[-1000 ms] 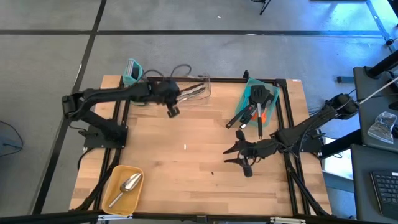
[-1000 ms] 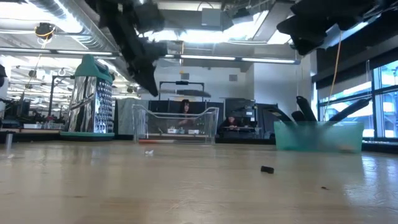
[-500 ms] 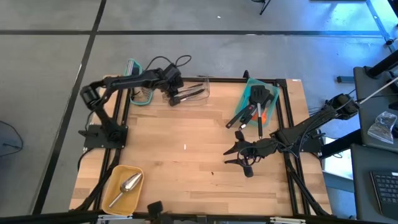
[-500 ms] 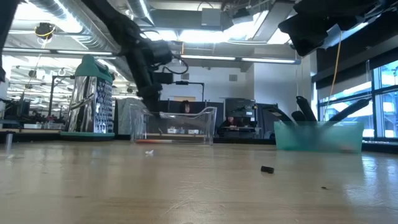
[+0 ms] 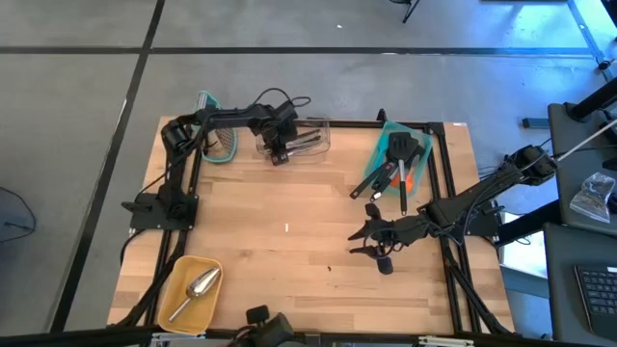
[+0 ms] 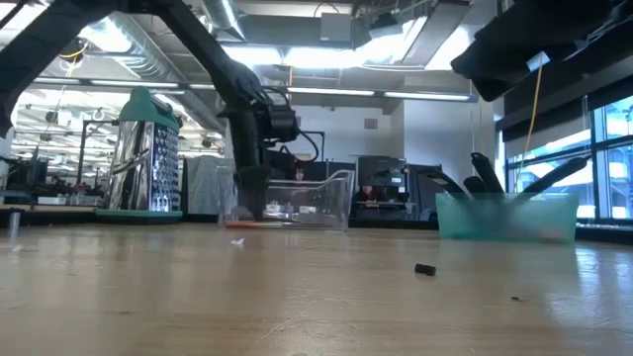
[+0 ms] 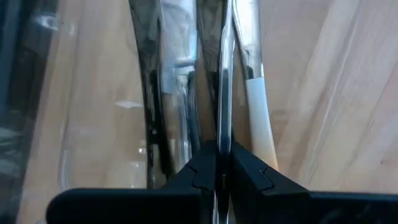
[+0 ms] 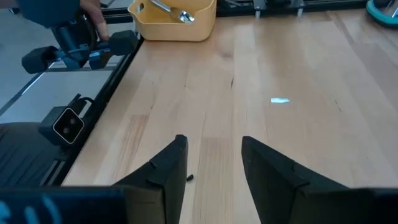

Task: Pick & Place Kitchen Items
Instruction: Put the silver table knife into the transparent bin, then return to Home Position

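A clear bin [image 5: 308, 137] at the table's far edge holds thin metal pieces [image 7: 180, 93]. My left gripper [image 5: 280, 154] points down into the bin's near left part and is shut on one thin metal piece; it also shows in the low view [image 6: 249, 198]. A teal bin [image 5: 410, 159] at the far right holds black turners and an orange spatula. A silver scoop [image 5: 198, 286] lies in a yellow bin [image 5: 174, 275] at the near left. My right gripper [image 8: 211, 146] hangs open over bare table right of centre [image 5: 359, 241]. My left gripper pinches a thin metal piece [image 7: 222, 124] between its two shut fingers. The piece shows edge-on and runs on past the fingertips, along the fingers, down into the clear bin among the other pieces. Whether its lower end rests on the bin's floor, I cannot tell.
A teal-topped grater [image 5: 210, 120] stands left of the clear bin. A small black bit [image 6: 424, 269] lies on the wood near my right gripper. Black frame rails [image 5: 439, 193] run along both table sides. A hand with a dark device [image 8: 81, 31] shows past the near edge, just left of its middle.
My left gripper has gone toward the table's far edge and slightly right, sunk into the clear bin and tipped to point more steeply down, staying shut. My right gripper has kept still.
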You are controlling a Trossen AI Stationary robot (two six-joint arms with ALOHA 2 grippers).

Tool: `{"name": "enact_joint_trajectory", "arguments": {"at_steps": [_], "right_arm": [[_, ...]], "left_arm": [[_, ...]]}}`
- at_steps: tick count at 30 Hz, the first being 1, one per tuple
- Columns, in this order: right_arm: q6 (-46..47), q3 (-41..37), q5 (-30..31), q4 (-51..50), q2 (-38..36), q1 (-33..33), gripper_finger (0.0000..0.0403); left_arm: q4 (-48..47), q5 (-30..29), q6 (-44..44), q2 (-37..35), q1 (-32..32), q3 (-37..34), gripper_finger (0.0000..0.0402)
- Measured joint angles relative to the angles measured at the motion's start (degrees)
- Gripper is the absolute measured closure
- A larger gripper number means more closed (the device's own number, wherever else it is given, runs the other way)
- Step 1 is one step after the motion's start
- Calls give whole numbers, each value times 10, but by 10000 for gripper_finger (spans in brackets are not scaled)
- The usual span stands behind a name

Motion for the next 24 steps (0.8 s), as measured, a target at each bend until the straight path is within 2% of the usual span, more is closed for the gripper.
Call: {"name": "enact_joint_trajectory", "arguments": {"at_steps": [4,11,18,24], "right_arm": [[6,0,0,-8,0,0,249],[7,0,0,-8,0,1,249],[16,0,0,-11,0,1,249],[21,0,0,-37,0,2,249]], "left_arm": [[1,-1,-4,3,0,1,376],[7,-20,-20,-16,-4,11,292],[-20,-34,-25,-82,-20,29,220],[-52,-15,-94,-174,-43,32,205]]}}
